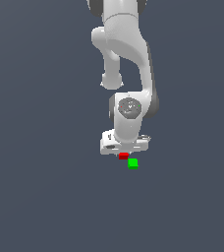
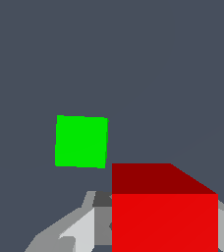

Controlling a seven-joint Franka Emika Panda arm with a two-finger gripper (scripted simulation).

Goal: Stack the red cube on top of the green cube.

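The red cube [image 2: 164, 216] fills the near part of the wrist view, sitting between my two fingers [image 2: 84, 229], which press against its sides. My gripper [image 1: 123, 154] is shut on it. In the exterior view the red cube [image 1: 123, 156] shows just under the white hand, its upper part hidden by the hand. The green cube [image 1: 132, 163] rests on the grey floor, a little toward the exterior view's right of the red cube and lower in the picture. Seen from the wrist, the green cube [image 2: 81, 141] lies apart from the red one, not beneath it.
The plain dark grey floor [image 1: 45, 197] spreads all around with no other objects on it. The white arm [image 1: 126, 59] rises above the hand.
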